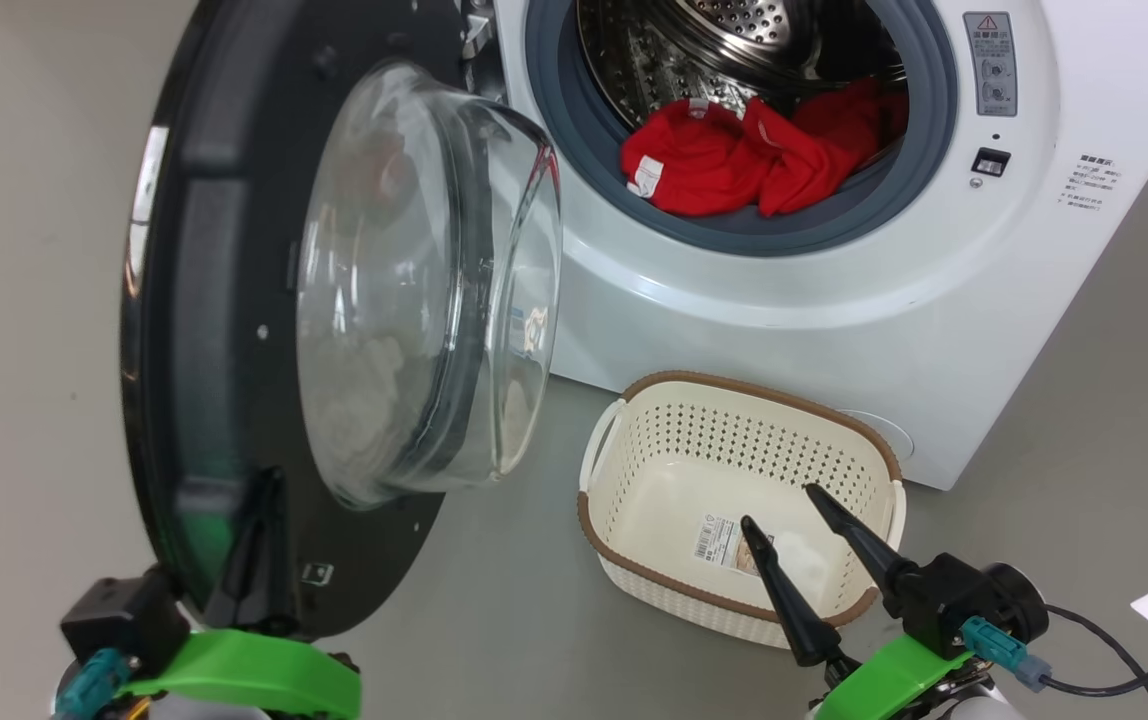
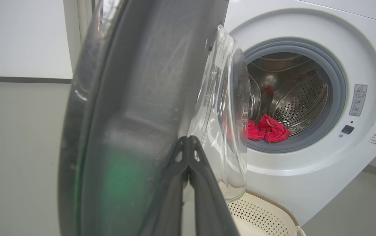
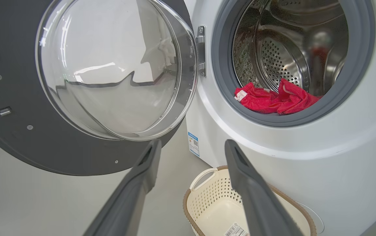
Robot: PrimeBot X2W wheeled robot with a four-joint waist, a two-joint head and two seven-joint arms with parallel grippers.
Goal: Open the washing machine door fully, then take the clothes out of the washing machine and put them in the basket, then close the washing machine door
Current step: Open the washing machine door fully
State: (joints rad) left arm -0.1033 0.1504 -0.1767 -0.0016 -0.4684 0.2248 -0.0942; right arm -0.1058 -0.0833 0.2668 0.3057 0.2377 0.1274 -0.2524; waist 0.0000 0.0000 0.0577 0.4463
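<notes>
Found the washing machine door point(image 1: 234, 330) standing wide open to the left of the washing machine point(image 1: 834, 330), its clear glass bowl bulging toward the drum opening. Saw the left gripper point(image 2: 187, 142) pinched fully together with nothing between its two dark fingers, which lay along the lower part of the door's black inner face; could not tell whether they actually touched it. Noted the right gripper point(image 1: 776, 505) spread wide and holding nothing, poised above the near side of the basket point(image 1: 734, 385) in the head view. Spotted the clothes point(image 1: 734, 160) bunched in a red heap at the bottom front of the perforated steel drum point(image 1: 734, 40), lapping onto the grey rubber gasket point(image 1: 554, 110), with a small white tag at the heap's left end. Placed the basket upright on the grey floor point(image 1: 14, 400), just in front of the machine's lower front panel, with a paper label point(image 1: 724, 545) on its bottom. Made out a small blue sticker point(image 3: 193, 144) on the machine's corner below the door hinge.
</notes>
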